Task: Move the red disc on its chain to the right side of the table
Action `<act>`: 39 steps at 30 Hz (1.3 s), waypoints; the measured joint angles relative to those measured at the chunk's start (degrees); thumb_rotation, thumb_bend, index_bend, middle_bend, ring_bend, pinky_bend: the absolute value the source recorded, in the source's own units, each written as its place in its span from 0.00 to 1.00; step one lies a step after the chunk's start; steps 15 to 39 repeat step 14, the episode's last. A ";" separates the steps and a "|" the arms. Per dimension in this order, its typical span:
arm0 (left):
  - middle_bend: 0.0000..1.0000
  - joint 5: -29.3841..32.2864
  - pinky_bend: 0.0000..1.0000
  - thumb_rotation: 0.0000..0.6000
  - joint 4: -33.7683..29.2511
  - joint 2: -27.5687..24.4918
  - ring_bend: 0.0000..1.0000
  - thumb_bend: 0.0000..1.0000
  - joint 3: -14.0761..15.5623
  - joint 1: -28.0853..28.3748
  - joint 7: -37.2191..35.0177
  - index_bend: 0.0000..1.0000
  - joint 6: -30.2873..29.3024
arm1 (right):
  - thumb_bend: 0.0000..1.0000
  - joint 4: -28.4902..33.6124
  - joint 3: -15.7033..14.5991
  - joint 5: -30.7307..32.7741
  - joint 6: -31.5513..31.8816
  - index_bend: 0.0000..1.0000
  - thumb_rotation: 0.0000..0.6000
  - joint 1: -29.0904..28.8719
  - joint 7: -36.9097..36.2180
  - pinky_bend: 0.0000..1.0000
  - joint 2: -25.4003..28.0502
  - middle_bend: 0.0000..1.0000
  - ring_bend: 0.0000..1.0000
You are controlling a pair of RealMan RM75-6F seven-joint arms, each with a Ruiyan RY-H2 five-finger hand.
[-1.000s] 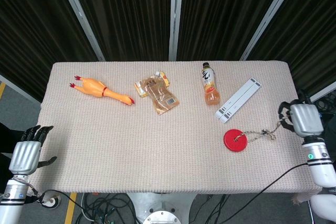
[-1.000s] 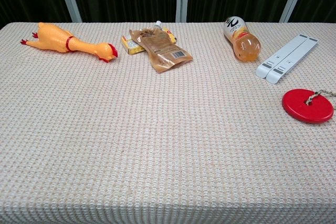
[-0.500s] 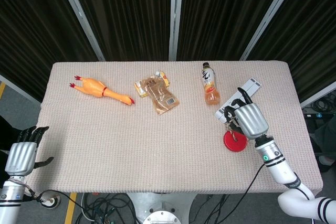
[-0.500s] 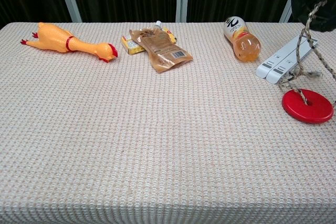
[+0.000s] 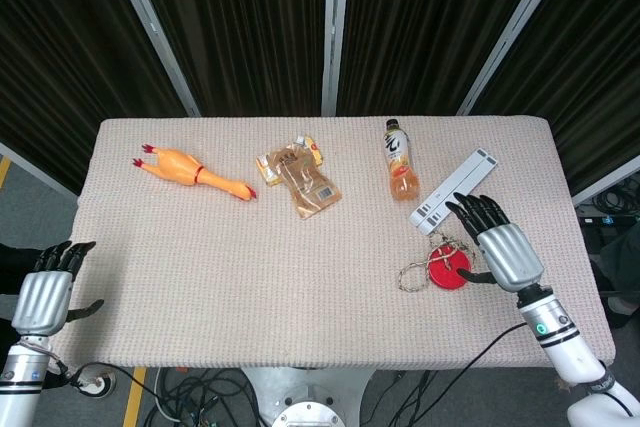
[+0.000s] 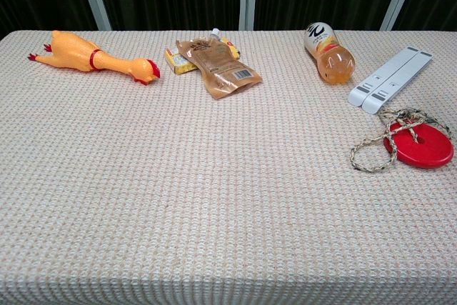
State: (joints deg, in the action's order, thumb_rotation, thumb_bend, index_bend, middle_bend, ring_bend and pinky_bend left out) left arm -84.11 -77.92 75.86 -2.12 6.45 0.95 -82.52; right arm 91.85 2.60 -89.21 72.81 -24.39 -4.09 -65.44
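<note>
The red disc [image 5: 447, 269] lies flat on the right part of the table, with its rope-like chain [image 5: 418, 269] looped loosely to its left and over its top. In the chest view the red disc [image 6: 419, 144] sits at the right edge with the chain [image 6: 377, 149] curled beside it. My right hand [image 5: 504, 247] hovers just right of the disc, fingers spread, holding nothing. My left hand [image 5: 46, 292] hangs off the table's left front corner, fingers apart and empty. Neither hand shows in the chest view.
A white flat bar [image 5: 453, 188] lies just behind the disc, a drink bottle [image 5: 400, 160] on its side beside it. A brown pouch [image 5: 306, 181] and a small yellow box [image 5: 272, 166] sit mid-back, a rubber chicken [image 5: 194, 172] at back left.
My right hand has let go of the chain and drawn back to the right with fingers spread. The chain dropped into a loop left of the disc. The left hand barely moved.
</note>
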 measured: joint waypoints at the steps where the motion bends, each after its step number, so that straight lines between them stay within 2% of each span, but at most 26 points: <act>1: 0.17 -0.02 0.15 1.00 -0.14 -0.03 0.10 0.02 -0.02 -0.02 -0.01 0.16 -0.09 | 0.00 -0.14 -0.45 -0.65 1.33 0.00 1.00 0.91 -0.14 0.00 0.15 0.00 0.00; 7: 0.17 -0.87 0.15 1.00 -1.00 -0.24 0.10 0.02 -0.04 0.02 -0.15 0.16 -0.79 | 0.00 -2.95 -3.07 -1.52 9.17 0.00 1.00 8.17 2.05 0.00 -0.66 0.00 0.00; 14: 0.17 -2.65 0.15 1.00 -0.50 -0.04 0.10 0.02 -0.06 0.10 -0.84 0.16 -2.57 | 0.00 -10.32 -4.25 3.25 14.46 0.00 1.00 16.30 3.61 0.00 -4.02 0.00 0.00; 39: 0.17 -2.65 0.15 1.00 -0.50 -0.04 0.10 0.02 -0.06 0.10 -0.84 0.16 -2.57 | 0.00 -10.32 -4.25 3.25 14.46 0.00 1.00 16.30 3.61 0.00 -4.02 0.00 0.00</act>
